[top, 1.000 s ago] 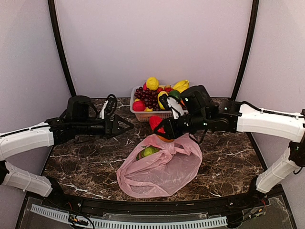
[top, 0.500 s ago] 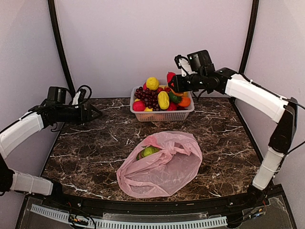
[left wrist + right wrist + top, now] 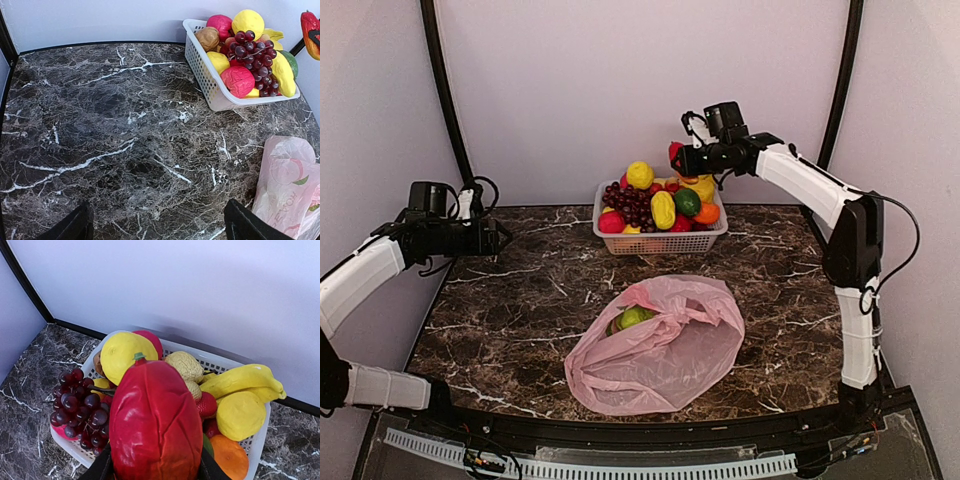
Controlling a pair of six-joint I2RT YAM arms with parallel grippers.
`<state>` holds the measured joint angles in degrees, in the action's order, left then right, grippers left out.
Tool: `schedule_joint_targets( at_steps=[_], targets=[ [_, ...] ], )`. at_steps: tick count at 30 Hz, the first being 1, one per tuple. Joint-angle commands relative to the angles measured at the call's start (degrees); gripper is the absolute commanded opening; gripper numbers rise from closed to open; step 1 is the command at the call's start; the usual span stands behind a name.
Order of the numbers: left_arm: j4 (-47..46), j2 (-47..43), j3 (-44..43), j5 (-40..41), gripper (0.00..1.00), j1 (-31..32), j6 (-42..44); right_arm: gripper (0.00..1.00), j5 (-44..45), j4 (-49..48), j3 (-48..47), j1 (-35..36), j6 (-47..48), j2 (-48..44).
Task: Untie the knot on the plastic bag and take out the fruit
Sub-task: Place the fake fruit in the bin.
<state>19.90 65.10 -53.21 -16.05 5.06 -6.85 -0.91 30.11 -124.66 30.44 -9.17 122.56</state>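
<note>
One red fruit (image 3: 155, 420) clamped in right fingers (image 3: 102, 471), mostly visible | left fingers (image 3: 75, 227) apart, empty

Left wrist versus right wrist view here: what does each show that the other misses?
Only the left wrist view: the plastic bag lying on the marble table, and the left end effector, open and empty. Only the right wrist view: an orange in the white basket, and the right end effector closed around the red fruit. Both: the basket, the grapes, the lemon and the red fruit itself.

The left tool (image 3: 496, 238) seemingly gapes wide; right tool (image 3: 677, 160) clamps red fruit (image 3: 155, 425).
</note>
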Motion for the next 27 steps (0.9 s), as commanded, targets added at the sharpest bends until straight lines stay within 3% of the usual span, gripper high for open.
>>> schedule_joint_targets(
  at_steps=[1, 11, 27],
  targets=[
    [0.80, -0.61, 1.18, 2.50, 0.89, -0.32, 1.28, 0.33, -4.22, -1.22, -6.00, -1.26, 1.63, 4.85],
    [0.20, 0.33, 1.43, 1.79, 0.89, -0.44, 0.81, 0.36, -10.41, -6.20, -8.19, -3.05, 1.19, 9.73],
    [0.23, 1.04, 1.53, 0.91, 0.89, -0.48, 0.70, 0.39, -13.36, -11.05, -13.60, -4.10, 0.18, 16.35]
  ],
)
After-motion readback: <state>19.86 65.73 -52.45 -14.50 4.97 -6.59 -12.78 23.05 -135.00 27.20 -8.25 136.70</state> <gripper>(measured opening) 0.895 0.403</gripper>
